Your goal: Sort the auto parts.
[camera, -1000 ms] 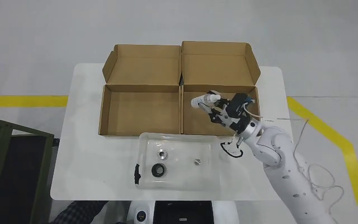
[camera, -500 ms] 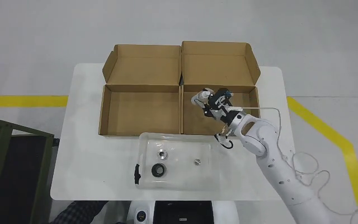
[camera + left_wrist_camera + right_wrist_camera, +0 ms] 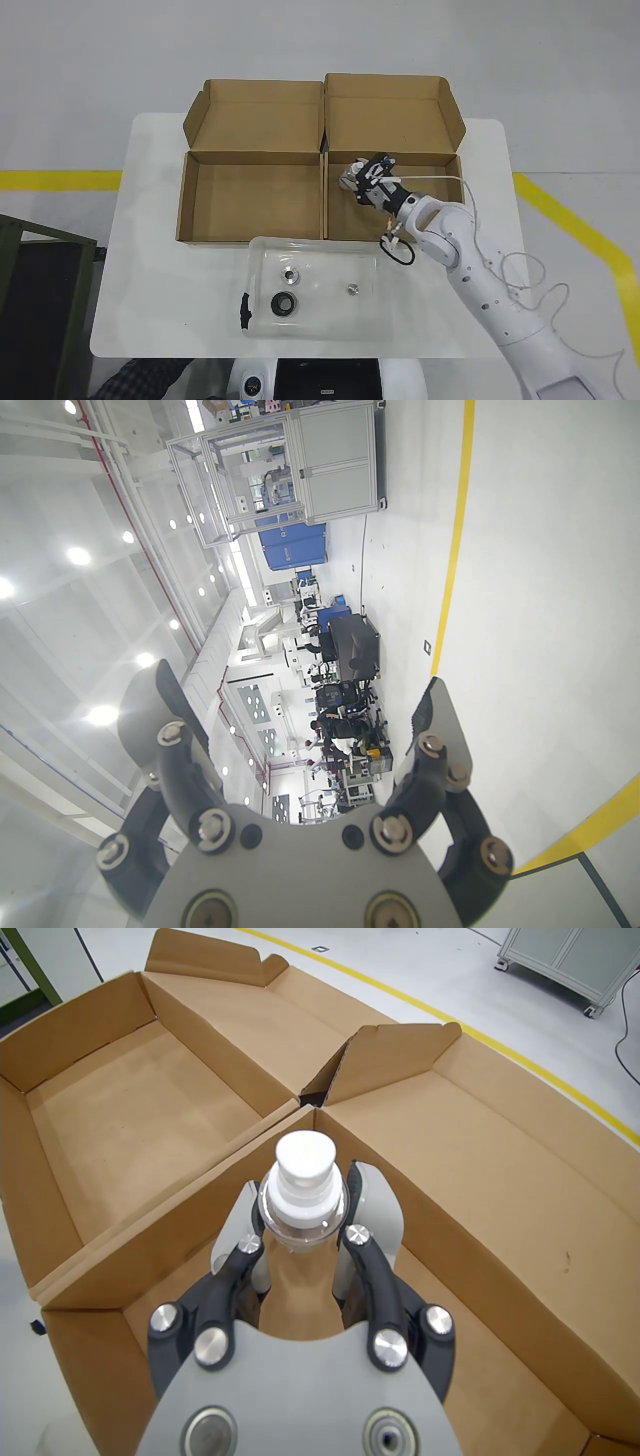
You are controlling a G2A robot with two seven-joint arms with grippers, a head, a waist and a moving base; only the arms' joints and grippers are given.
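Right gripper (image 3: 305, 1208) clenched on white part (image 3: 305, 1163) — over right-hand box (image 3: 345, 220), left gripper (image 3: 300, 677) spread open

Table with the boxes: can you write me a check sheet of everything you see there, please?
Surface: white table, carrying two boxes and a tray.
Job's things: open cardboard left box, floor bare; right box; clear tray holding a metal disc, black ring and small metal piece; black strip at its edge.
Clutter: nothing seen.
End effectors: right end effector shut on white capped part over the right box; left end effector open, holding nothing.
Cables: black cable loop at the right wrist.
Surroundings: yellow floor line.
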